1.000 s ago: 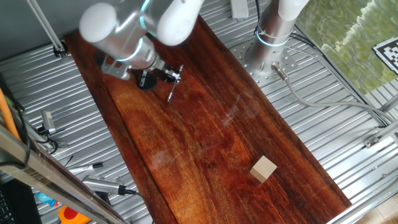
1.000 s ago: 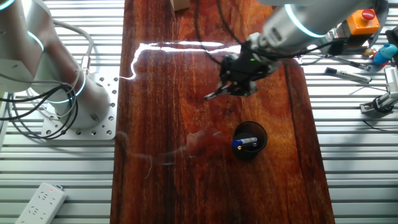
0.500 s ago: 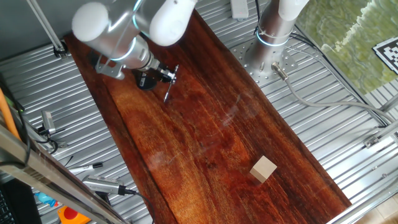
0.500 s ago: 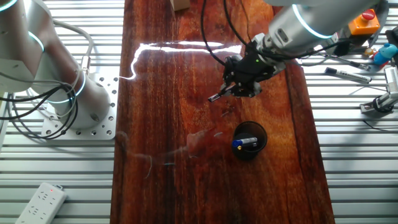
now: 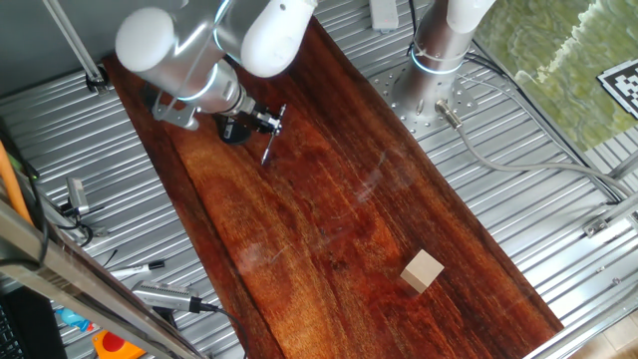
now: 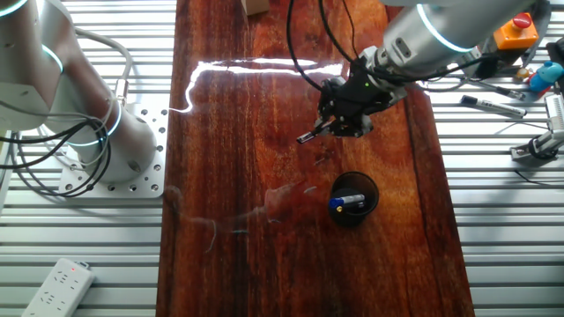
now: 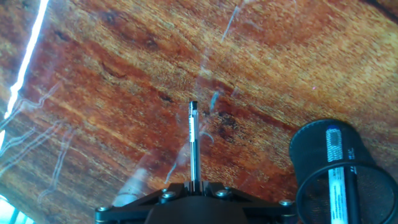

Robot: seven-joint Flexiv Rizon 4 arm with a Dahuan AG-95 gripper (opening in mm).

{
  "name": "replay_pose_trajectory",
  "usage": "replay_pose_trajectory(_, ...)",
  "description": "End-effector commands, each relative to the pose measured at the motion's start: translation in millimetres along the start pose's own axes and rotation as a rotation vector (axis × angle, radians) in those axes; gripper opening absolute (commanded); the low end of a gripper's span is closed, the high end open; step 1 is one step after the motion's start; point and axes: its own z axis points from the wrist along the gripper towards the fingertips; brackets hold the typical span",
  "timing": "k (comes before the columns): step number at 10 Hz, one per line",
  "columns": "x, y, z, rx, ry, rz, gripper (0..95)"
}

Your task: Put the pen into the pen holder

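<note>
- One fixed view: the gripper is clamped on the pen, which slants down from it over the wooden board. The pen holder is mostly hidden behind the arm, just beside the gripper. A tan wooden cube sits well apart from the pen holder, toward the board's far end. A checkered marker tag shows at the picture's edge; no writing on it can be read.
- The other fixed view: the gripper holds the pen above the board, the pen's light tip pointing away from the pen holder. The holder stands near the gripper and has a blue pen inside. A silver-and-black marker lies off the board, well apart from the holder.
- Hand view: the pen sticks straight out from the closed jaws, above bare board. The pen holder is just beside the pen. A pen inside it carries a white label; its print is too blurred to read.
</note>
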Motion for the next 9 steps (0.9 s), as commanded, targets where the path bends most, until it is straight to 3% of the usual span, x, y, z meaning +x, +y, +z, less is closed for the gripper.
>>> replay_pose_trajectory(1, -0.2, 0.4, 0.3, 0.012, -0.024, 0.037, 0.0)
replay_pose_trajectory(2, -0.2, 0.4, 0.3, 0.031, -0.05, 0.064, 0.0)
replay_pose_trajectory(7, -0.2, 0.4, 0.3, 0.048, -0.092, 0.175, 0.0)
replay_pose_trajectory(9, -0.2, 0.4, 0.3, 0.064, -0.121, 0.223, 0.0)
